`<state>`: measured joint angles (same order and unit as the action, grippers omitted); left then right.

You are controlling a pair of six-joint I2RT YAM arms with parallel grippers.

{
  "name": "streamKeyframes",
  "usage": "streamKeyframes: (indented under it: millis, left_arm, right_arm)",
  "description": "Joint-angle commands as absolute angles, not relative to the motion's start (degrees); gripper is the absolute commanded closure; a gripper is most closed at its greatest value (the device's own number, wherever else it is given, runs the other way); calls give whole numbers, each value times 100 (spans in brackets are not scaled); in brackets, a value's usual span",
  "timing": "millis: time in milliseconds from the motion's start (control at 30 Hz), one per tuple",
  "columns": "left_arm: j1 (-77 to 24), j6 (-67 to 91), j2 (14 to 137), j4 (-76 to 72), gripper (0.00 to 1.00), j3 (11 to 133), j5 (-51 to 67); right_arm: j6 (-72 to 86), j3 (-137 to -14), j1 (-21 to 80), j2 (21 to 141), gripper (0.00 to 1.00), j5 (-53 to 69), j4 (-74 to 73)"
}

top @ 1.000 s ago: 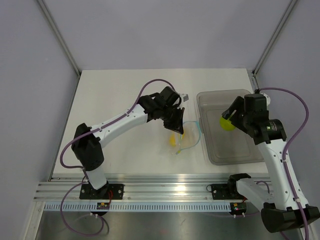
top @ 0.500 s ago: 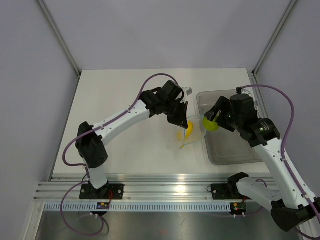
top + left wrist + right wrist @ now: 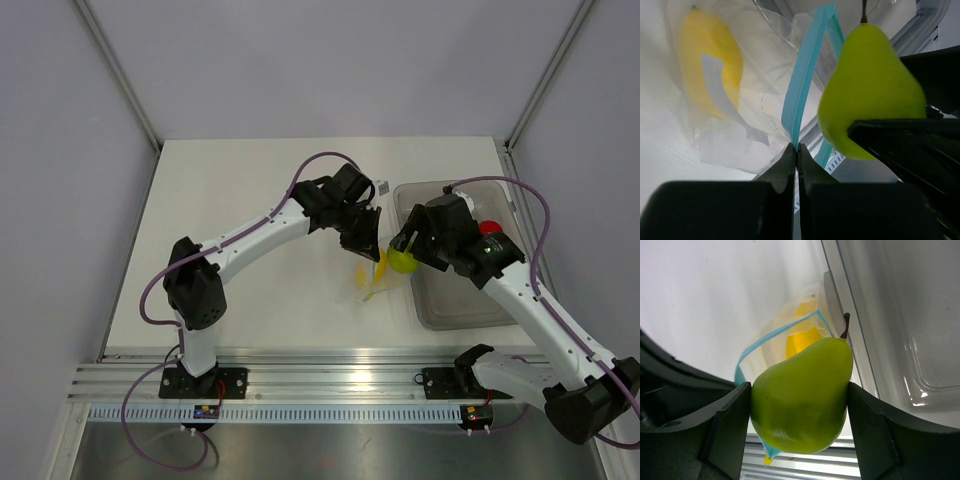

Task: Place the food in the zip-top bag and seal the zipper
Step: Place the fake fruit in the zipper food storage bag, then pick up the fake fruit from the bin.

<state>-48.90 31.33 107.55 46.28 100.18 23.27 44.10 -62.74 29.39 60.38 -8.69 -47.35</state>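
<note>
Right now the left gripper is pinched tight on the zipper, holding the bag up beside the left wall of the bin, toward the right edge of the worktop, with the yellow fruit inside. The right gripper, jaws wide, clamps the pear at the bag's mouth. The red fruit lies in the bin's far right corner.

- Top view: the red fruit is partly hidden behind the right arm; most of it shows.
- Right wrist view: the yellow-green fruit covers the lower part of the yellow fruit and of the zip-top bag.
- Left wrist view: the left fingers are blurred and cut off by the bottom edge.
</note>
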Motion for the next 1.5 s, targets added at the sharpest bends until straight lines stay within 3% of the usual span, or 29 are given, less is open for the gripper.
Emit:
streamKeyframes:
  millis: [0, 100, 200, 300, 633, 733, 867, 1000, 1467]
  left_arm:
    - [-4904, 3190, 10609, 4403, 100, 10301, 2584]
    - [-4887, 3190, 10591, 4377, 100, 10362, 2672]
    - [-4852, 3190, 10661, 4368, 100, 10476, 2847]
    - [-4834, 3208, 10705, 4368, 100, 10564, 2909]
    - [-4702, 3138, 10661, 4464, 100, 10538, 2866]
    - [-4632, 3120, 10565, 4483, 100, 10389, 2707]
    - [-4579, 3138, 10433, 4403, 100, 10204, 2725]
    - [-4579, 3103, 10284, 4351, 100, 10002, 2733]
    - [-4579, 2927, 10011, 4184, 100, 9528, 2742]
  right_arm:
    - [4614, -6126, 2997, 6082, 38, -1204, -4447]
    - [4623, -5994, 2997, 6108, 34, -1169, -4403]
    - [4553, -5994, 3015, 6213, 14, -1020, -4412]
    - [4465, -6134, 3015, 6301, 3, -1037, -4561]
    - [4316, -6600, 2962, 5722, 3, -2714, -5527]
    - [4123, -6723, 2270, 5809, 4, -2743, -5818]
    - [3367, -6539, 760, 6352, 5, -2119, -5363]
    - [3085, -6548, 160, 7161, 4, -2083, -4984]
    - [2198, -7066, -395, 9008, 1, -2707, -3903]
